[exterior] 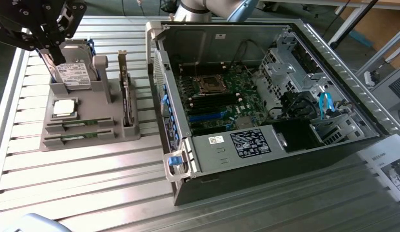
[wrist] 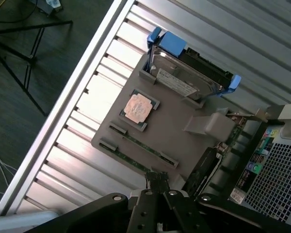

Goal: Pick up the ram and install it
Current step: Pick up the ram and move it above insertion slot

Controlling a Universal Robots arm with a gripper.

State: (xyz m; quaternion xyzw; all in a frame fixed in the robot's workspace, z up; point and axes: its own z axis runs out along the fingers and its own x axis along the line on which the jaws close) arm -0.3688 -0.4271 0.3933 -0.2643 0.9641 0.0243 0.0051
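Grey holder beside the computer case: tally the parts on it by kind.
Hard drive: 1
Processor: 1
Ram sticks: 2
Card: 1
Total: 5

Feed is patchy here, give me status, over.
Pincer shut, empty, above the gray holder. Ram lying in its holder slot, not picked up. Hard drive upright at holder's far end, not covering it.

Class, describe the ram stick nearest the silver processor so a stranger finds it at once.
Start at the open computer case; on the exterior view's left sits a grey holder. The ram lies in the groove beside the silver processor: long, narrow and green, unlike the upright card.
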